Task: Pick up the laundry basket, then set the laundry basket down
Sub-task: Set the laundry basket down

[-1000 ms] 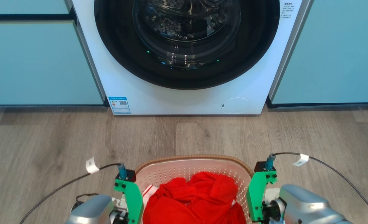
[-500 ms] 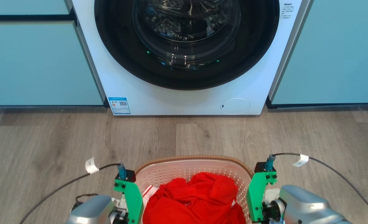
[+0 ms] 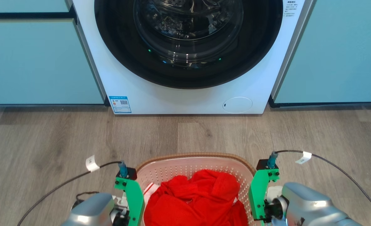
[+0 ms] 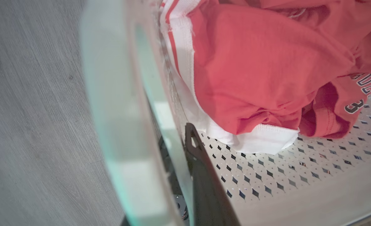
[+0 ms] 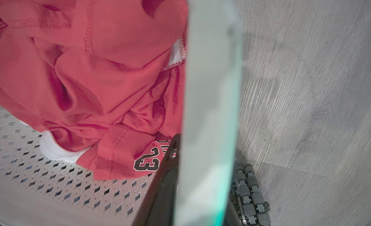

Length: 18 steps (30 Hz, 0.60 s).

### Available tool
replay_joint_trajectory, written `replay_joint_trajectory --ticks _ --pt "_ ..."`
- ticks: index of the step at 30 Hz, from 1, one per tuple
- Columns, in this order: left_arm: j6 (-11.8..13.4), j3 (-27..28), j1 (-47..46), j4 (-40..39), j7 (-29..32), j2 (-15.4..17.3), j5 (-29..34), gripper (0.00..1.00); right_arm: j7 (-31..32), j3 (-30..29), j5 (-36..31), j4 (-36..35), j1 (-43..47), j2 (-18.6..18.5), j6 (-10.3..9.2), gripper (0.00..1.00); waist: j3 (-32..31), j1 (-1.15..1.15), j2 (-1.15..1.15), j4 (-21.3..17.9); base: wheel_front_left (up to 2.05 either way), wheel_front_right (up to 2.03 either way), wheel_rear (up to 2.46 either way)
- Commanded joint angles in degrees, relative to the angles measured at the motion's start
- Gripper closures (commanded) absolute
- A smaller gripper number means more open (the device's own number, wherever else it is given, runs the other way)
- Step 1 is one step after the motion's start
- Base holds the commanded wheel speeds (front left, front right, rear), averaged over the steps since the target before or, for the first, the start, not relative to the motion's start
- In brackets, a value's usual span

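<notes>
Sitting low in the middle of the head view, the laundry basket [image 3: 194,156] lies between the two arms, in front of the washer [image 3: 185,102] and well apart from it, over the wood-grain floor [image 3: 47,138]; whether it rests on the boards or hangs above them cannot be told. It is a rounded white plastic tub pierced with rows of small holes, topped by a brown woven-look rim, and a crumpled red garment [image 3: 198,201] with white trim fills its bottom. The head view takes in the washer's round dark glass door and the pale teal cabinets [image 3: 38,62] on either side. The wrist views go inside the tub instead, where the holes read as small diamonds in smooth plastic and the soft red cloth carries dark lettering and the number 23. The left claw [image 4: 176,138] pinches the basket's left edge, one dark finger inside the wall and a blurred pale band of the edge just outside it. The right claw [image 5: 207,153] pinches the right edge the same way.
</notes>
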Motion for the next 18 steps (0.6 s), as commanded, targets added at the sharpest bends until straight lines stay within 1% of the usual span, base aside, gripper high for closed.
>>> replay_joint_trajectory --ticks 1,18 --pt "-0.46 0.27 -3.69 -0.75 -0.40 0.53 0.08 1.00 -0.92 0.00 0.05 -0.93 -2.96 0.05 0.42 1.00 -0.01 0.00 0.00 0.00 0.00 0.00 0.00" --pt "-0.46 0.25 -3.31 -0.69 -0.50 0.31 0.01 1.00 -1.24 0.58 0.57 -0.80 -2.80 0.09 0.42 1.00 -0.45 0.00 0.00 -0.01 0.00 0.00 0.00"
